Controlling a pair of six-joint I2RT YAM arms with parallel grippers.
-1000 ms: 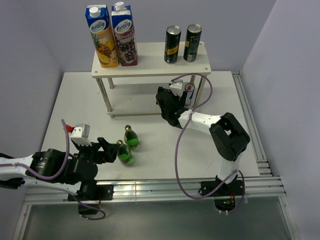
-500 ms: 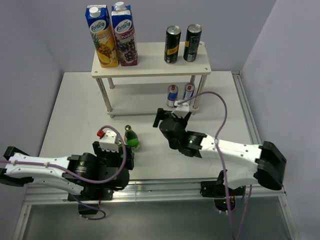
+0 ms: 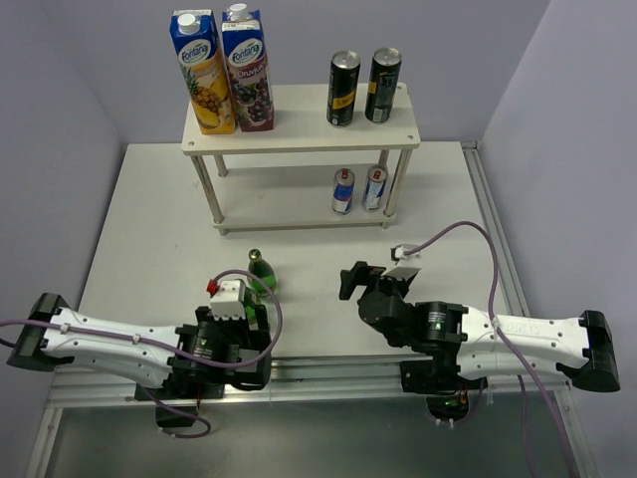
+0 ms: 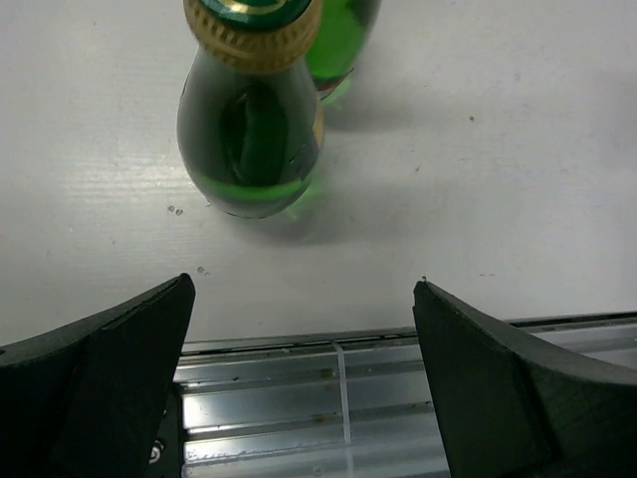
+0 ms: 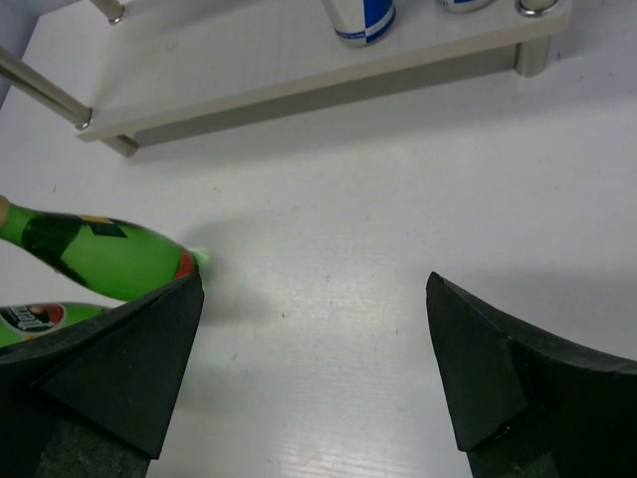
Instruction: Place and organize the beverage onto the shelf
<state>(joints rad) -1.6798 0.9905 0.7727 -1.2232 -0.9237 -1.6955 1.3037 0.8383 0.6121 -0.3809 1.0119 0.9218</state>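
On the white tabletop (image 3: 149, 219), toward its far edge, stands the two-tier shelf (image 3: 299, 134). Both arms lie low along the near edge: the left arm (image 3: 109, 339) reaches in from the left side and the right arm (image 3: 518, 334) from the right, their wrists turned toward the middle.

Two juice cartons (image 3: 202, 72) (image 3: 249, 68) stand side by side at the left end of the shelf's top board. At the right end of that board are the two dark cans (image 3: 343, 90) (image 3: 383, 86), upright and just beside each other. Below them, on the lower board near its right legs, are the two slim silver-blue cans (image 3: 342, 191) (image 3: 374, 187), also upright.

The two green bottles are off the shelf, on the tabletop in front of it. From above only one (image 3: 262, 274) shows, with the left wrist covering the other. The left wrist view has the nearer bottle (image 4: 254, 129) upright with the second (image 4: 338, 40) close behind it.

The left pincer (image 4: 304, 299) is spread wide with nothing between its fingers; the nearer bottle stands just ahead of the gap. The right pincer (image 5: 315, 299) is likewise wide apart and holds nothing, over bare tabletop, with the bottles off to its left.
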